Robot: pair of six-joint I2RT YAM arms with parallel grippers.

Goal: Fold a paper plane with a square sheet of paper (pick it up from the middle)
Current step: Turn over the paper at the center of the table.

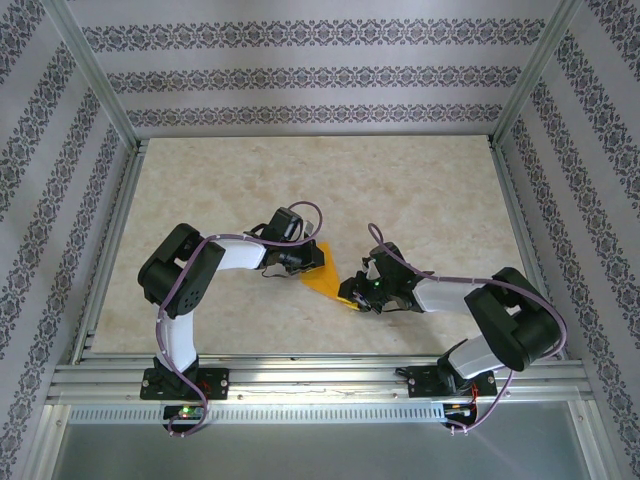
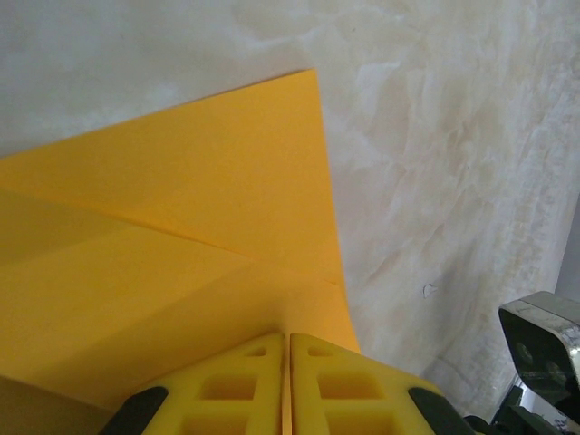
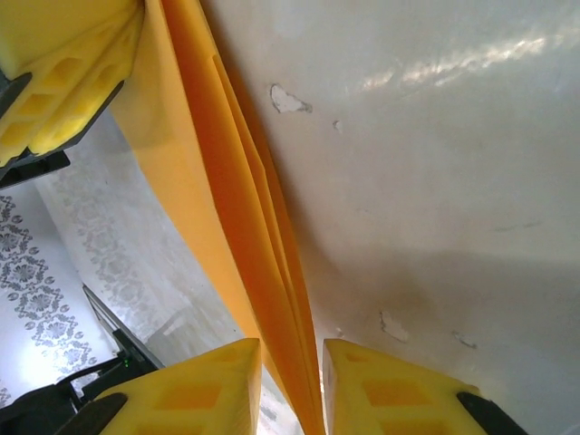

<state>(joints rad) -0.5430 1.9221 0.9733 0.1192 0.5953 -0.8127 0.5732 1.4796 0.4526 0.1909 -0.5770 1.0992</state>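
Observation:
The orange-yellow sheet of paper (image 1: 325,280) is folded into a pointed paper plane shape and sits at the table's middle, between my two grippers. My left gripper (image 1: 303,262) is at its upper left end. In the left wrist view this gripper (image 2: 288,337) is shut on the paper (image 2: 181,227), whose creased flaps spread away from the pads. My right gripper (image 1: 358,296) is at the lower right end. In the right wrist view the paper's stacked layers (image 3: 227,199) run on edge between its jaws (image 3: 291,344), which stand slightly apart, with a sliver of gap on the left side. The left gripper's fingers (image 3: 63,72) show at the top left.
The pale marbled table (image 1: 200,190) is ringed by aluminium rails (image 1: 320,378) and patterned walls. Both arms reach in from the near edge and bend toward the middle. Open table surface lies to the back, left and right of the paper.

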